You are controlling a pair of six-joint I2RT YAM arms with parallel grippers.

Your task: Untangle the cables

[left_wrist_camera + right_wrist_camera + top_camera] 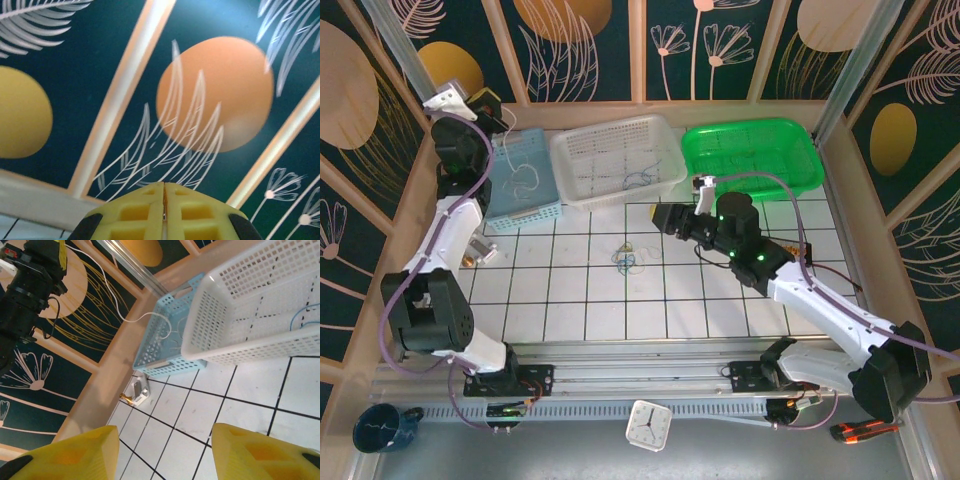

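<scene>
While the left end effector sits clamped shut and raised high at the far left, a thin white cable runs from its yellow fingers down into the blue basket, so it appears to be gripping that wire by one end. In its own wrist view the pads meet flush, and the wire between them is too fine to make out. More pale wire lies curled in the bottom of the blue basket. A blue cable rests inside the white basket next to it.

What is left of the tangle, a small clump of cables in blue and yellowish-tan, lies on the desk just in front of the white basket. The right end effector hangs a little to the right of the clump, its jaws parted and nothing between them.

My reading is that sorting is well under way: one strand is being dropped off while the clump waits. The left arm next needs to release the white cable over its basket. The right arm must come down on a single loop of the clump, pinching one colour without catching its neighbour
</scene>
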